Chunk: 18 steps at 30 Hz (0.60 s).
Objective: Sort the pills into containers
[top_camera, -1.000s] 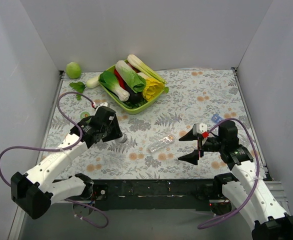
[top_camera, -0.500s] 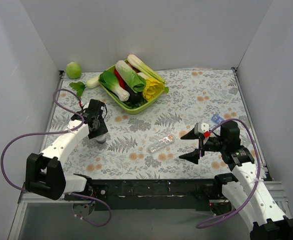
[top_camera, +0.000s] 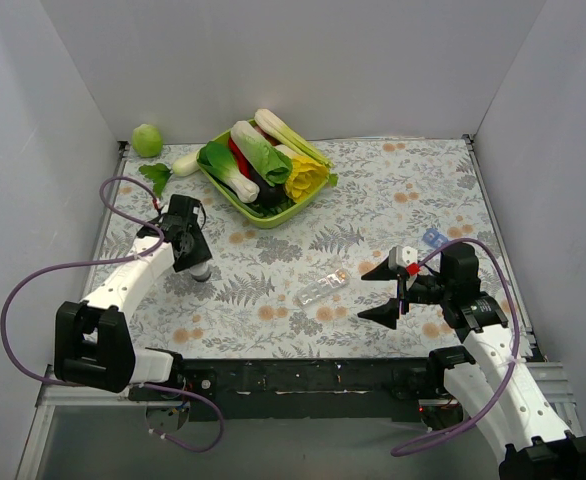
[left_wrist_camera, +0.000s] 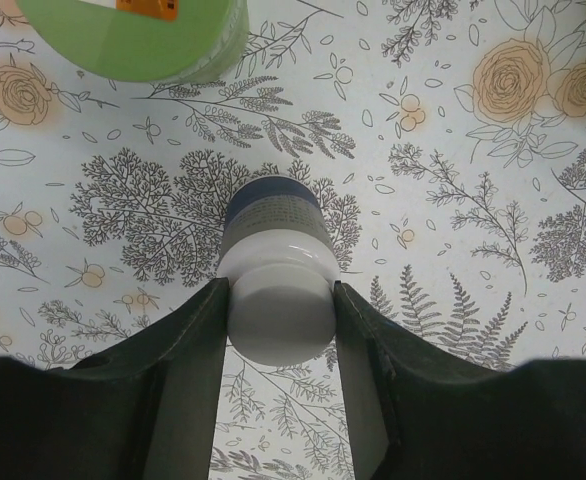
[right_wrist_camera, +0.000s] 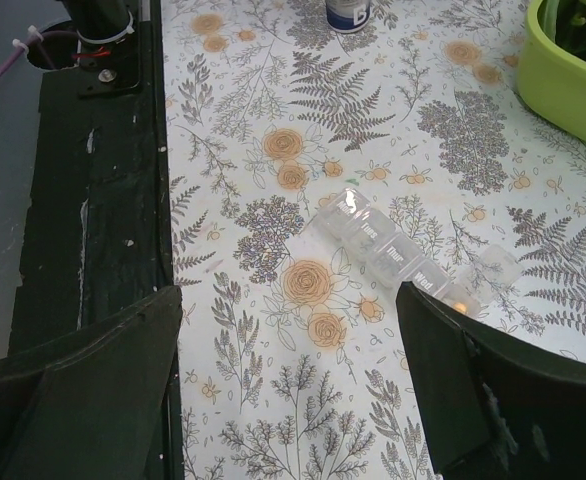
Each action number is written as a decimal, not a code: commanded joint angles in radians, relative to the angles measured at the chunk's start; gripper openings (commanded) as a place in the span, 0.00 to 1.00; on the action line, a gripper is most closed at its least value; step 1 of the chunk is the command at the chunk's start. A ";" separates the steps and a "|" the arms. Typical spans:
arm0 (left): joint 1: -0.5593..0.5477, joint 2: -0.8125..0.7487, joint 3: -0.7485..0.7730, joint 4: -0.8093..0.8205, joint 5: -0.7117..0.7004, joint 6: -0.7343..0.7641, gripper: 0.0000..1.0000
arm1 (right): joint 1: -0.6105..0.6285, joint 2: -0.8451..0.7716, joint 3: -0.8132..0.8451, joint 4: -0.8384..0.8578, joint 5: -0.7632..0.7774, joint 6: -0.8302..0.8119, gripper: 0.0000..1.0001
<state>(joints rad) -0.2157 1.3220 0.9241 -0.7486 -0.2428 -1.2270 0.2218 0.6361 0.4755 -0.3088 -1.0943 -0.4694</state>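
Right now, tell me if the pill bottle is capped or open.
Capped: a white cap tops the pill bottle, which is clamped in the left gripper.

The floral desk (top_camera: 393, 200) carries a clear pill organiser (top_camera: 322, 286) between the left jaws and the right jaws, a white-capped bottle (left_wrist_camera: 276, 300) within the left jaws, and a green tray (top_camera: 258, 217) beyond them.

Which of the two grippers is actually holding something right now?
The left gripper: its jaws are clamped on a small white bottle standing on the table. The right gripper is wide open and empty.
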 commanded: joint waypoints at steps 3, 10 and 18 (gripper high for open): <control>0.018 -0.001 0.004 0.018 0.069 0.008 0.54 | -0.009 0.004 0.000 0.030 -0.001 0.003 0.95; 0.018 -0.059 0.048 -0.018 0.140 0.003 0.72 | -0.009 0.033 0.032 -0.015 0.007 -0.049 0.95; 0.018 -0.150 0.093 -0.064 0.218 0.034 0.92 | -0.009 0.117 0.120 -0.139 0.016 -0.172 0.94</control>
<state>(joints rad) -0.2028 1.2526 0.9646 -0.7849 -0.0891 -1.2190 0.2161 0.7200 0.5114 -0.3744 -1.0740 -0.5526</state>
